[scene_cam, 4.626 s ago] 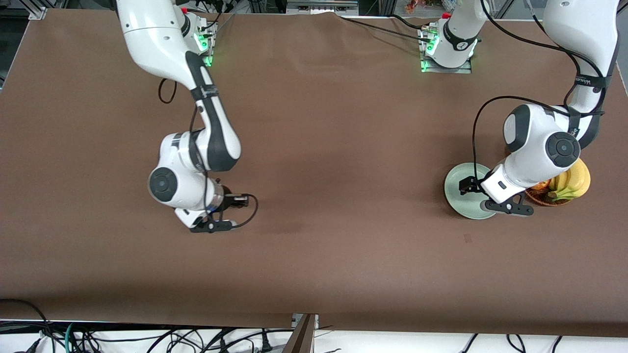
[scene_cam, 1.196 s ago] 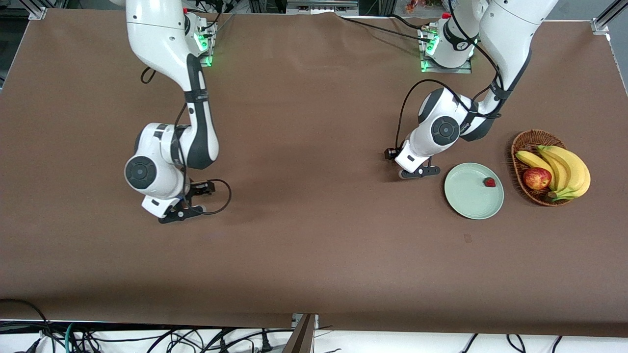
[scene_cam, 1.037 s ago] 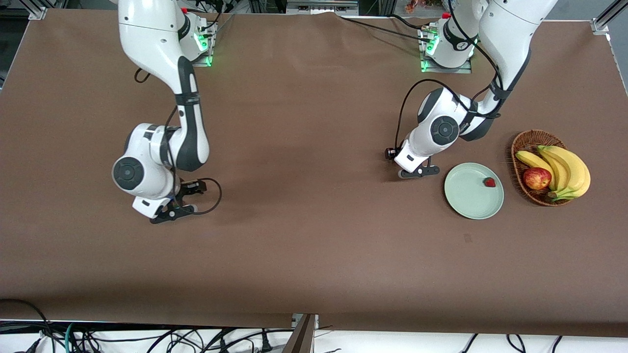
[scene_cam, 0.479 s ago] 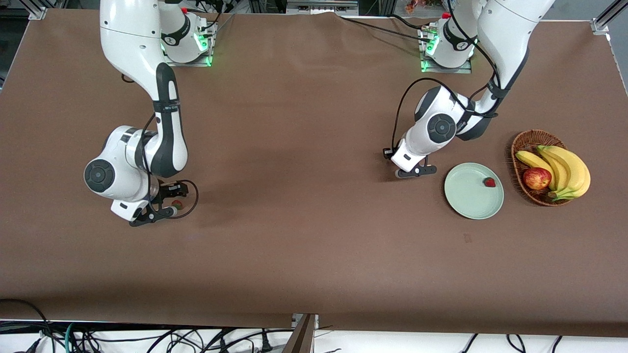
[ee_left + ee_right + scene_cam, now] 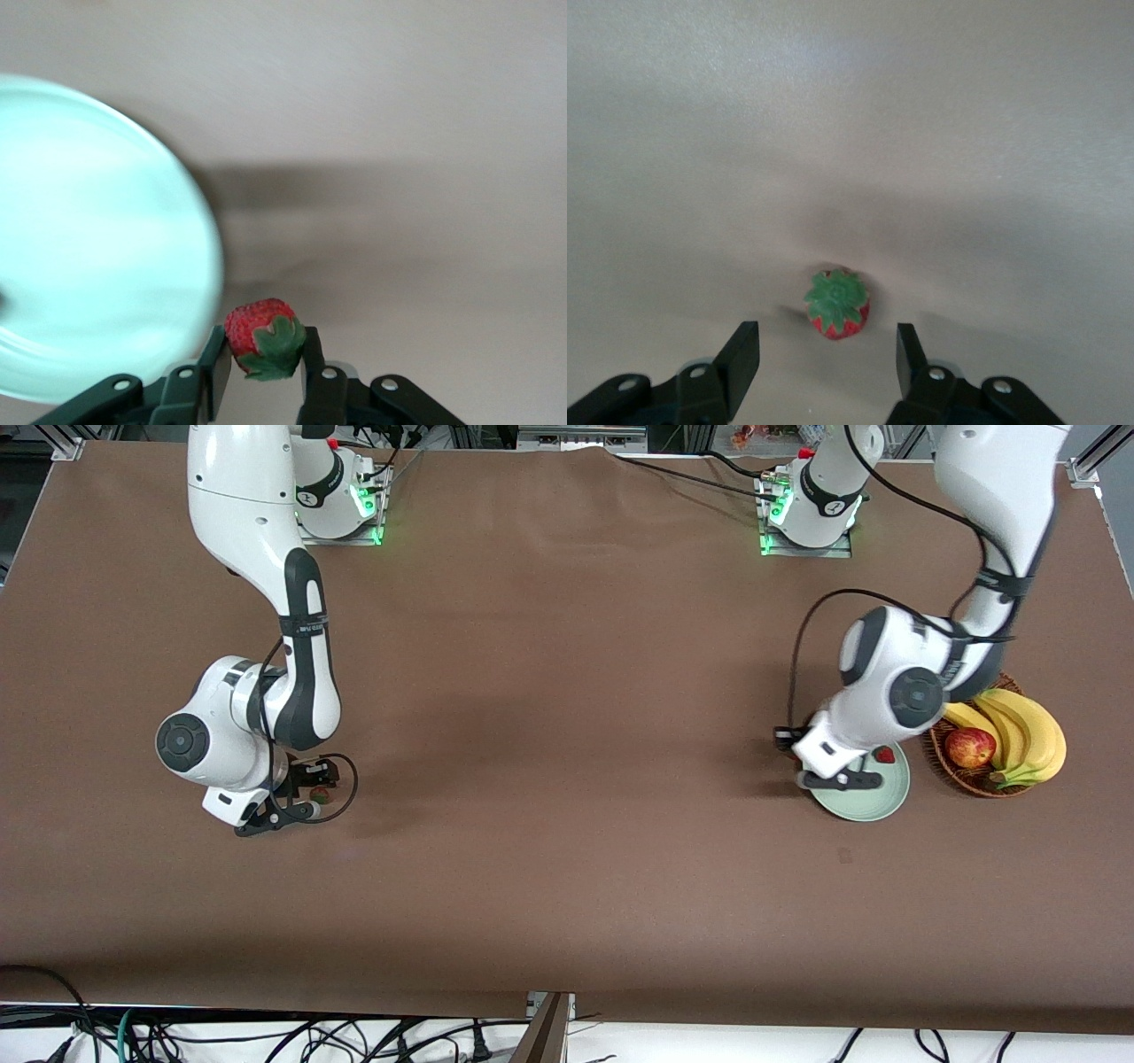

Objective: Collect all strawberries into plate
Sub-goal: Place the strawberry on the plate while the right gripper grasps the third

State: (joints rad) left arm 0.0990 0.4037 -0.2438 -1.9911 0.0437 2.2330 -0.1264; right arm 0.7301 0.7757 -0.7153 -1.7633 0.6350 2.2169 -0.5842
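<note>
My left gripper [image 5: 264, 359] is shut on a small red strawberry [image 5: 264, 336] with a green top. It hangs at the rim of the pale green plate [image 5: 97, 248], over the plate's edge toward the right arm's end [image 5: 842, 779]. In the front view the arm hides this berry. Another strawberry [image 5: 884, 755] lies on the plate [image 5: 873, 802]. A third strawberry [image 5: 837, 304] sits on the brown table at the right arm's end [image 5: 319, 794]. My right gripper [image 5: 827, 354] is low over it, open, with a finger on either side and apart from it.
A brown wicker basket [image 5: 961, 781] holding bananas [image 5: 1028, 731] and an apple [image 5: 969, 747] stands beside the plate at the left arm's end of the table. Cables hang along the table's near edge.
My left arm has swung from beside the plate to over its edge, carrying the strawberry. My right gripper has settled over the third strawberry and its jaws have widened around it.
</note>
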